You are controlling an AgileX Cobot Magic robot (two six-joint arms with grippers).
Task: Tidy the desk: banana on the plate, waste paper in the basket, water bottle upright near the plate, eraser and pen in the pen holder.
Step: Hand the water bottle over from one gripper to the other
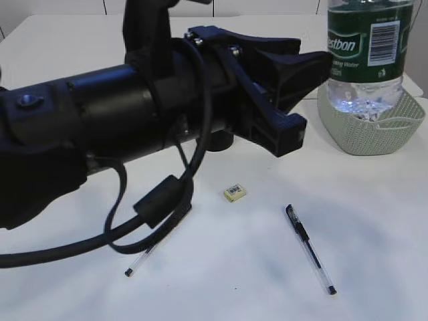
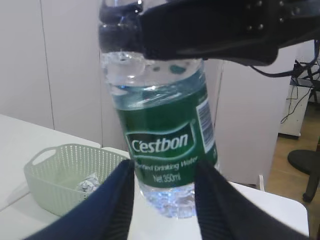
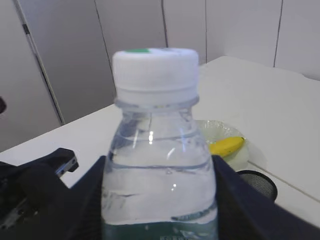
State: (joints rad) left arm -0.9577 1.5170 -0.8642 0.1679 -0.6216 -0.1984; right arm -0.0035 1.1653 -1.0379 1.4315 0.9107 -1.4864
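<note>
The water bottle, clear with a green label and white cap, hangs upright in the air in front of the basket. My right gripper is shut on its upper body; it shows as a black bar in the left wrist view. My left gripper is open, its fingertips still short of the bottle's lower part. The banana lies on the plate. Crumpled waste paper lies in the basket. The eraser and a pen lie on the table.
The green mesh basket stands at the right. The black pen holder stands near the plate, mostly hidden behind my left arm in the exterior view. A second pen lies partly under the arm's cable.
</note>
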